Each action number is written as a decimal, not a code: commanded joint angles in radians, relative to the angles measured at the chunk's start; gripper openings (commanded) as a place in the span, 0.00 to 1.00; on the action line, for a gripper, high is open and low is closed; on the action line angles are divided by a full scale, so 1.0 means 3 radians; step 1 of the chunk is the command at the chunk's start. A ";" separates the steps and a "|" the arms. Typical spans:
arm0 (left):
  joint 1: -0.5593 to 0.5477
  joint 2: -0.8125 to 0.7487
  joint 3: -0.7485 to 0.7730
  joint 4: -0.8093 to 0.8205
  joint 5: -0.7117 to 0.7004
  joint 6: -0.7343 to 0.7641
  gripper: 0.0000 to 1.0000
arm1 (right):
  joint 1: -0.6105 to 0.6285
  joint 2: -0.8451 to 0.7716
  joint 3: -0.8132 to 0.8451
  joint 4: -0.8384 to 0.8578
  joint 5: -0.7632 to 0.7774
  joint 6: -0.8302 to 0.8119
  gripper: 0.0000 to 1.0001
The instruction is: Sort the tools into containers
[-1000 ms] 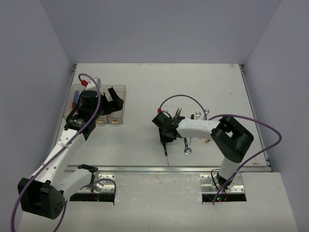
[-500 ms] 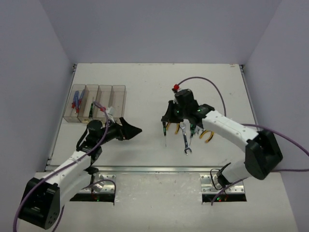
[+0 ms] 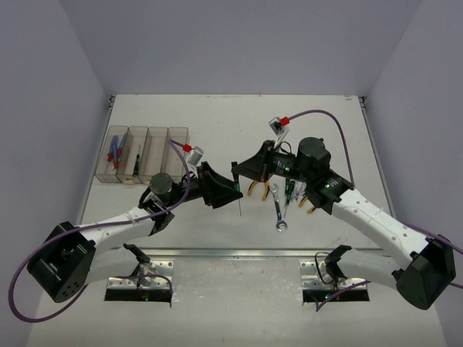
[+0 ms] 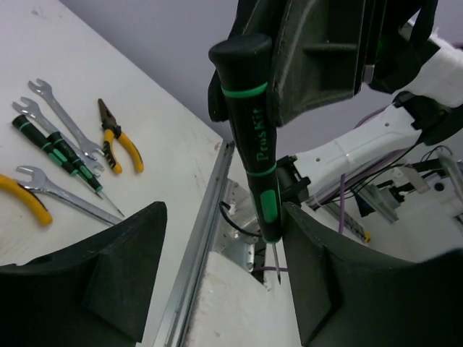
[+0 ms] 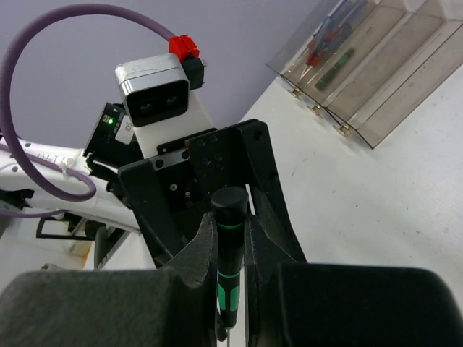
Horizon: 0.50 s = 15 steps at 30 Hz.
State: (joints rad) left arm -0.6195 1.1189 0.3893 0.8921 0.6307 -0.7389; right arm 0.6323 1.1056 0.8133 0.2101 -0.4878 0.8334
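Bright even overhead light, soft shadows, sharp focus.

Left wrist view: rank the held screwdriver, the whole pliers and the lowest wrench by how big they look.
1. the held screwdriver: far largest, but nearest the camera.
2. the lowest wrench: longer than the pliers.
3. the whole pliers: shorter though wider, so ranks 2 and 3 are close.

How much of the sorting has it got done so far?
Early days. Red-and-blue screwdrivers and one green screwdriver lie in the two leftmost bins. The right fingers grip another green screwdriver between the open left fingers. Wrenches, pliers and more screwdrivers are left on the table.
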 commanded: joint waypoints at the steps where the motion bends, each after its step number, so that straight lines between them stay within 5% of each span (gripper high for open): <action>1: -0.0097 0.0103 0.0165 0.0554 -0.0035 -0.0104 0.45 | -0.0006 -0.0070 -0.0037 0.0388 -0.0194 0.0091 0.00; 2: -0.0108 0.0110 0.0182 0.0555 -0.0050 -0.0105 0.44 | -0.0006 -0.0070 -0.0039 0.0394 -0.0198 0.0109 0.00; 7: -0.0118 0.0092 0.0269 0.0484 -0.0132 -0.0115 0.05 | -0.0001 -0.0068 -0.0101 0.0493 -0.0242 0.0127 0.00; 9: -0.0117 0.0058 0.0323 0.0283 -0.0156 -0.0070 0.00 | -0.0024 -0.0080 -0.0107 0.0473 -0.0205 0.0086 0.02; 10: -0.0113 0.0036 0.0385 0.0097 -0.0203 0.0012 0.00 | -0.0058 -0.0085 -0.0089 0.0400 -0.0192 0.0062 0.15; 12: -0.0113 -0.0035 0.0763 -0.0802 -0.0534 0.0507 0.00 | -0.0204 -0.0125 0.0044 -0.0108 -0.0064 -0.0060 0.98; 15: -0.0046 0.0154 0.1442 -0.2668 -0.2023 0.1015 0.00 | -0.0468 -0.0293 0.0307 -0.1126 0.0744 -0.0360 0.99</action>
State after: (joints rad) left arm -0.6524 1.1418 0.5640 0.6850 0.5045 -0.6905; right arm 0.5789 1.0858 0.7993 0.2085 -0.4963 0.8208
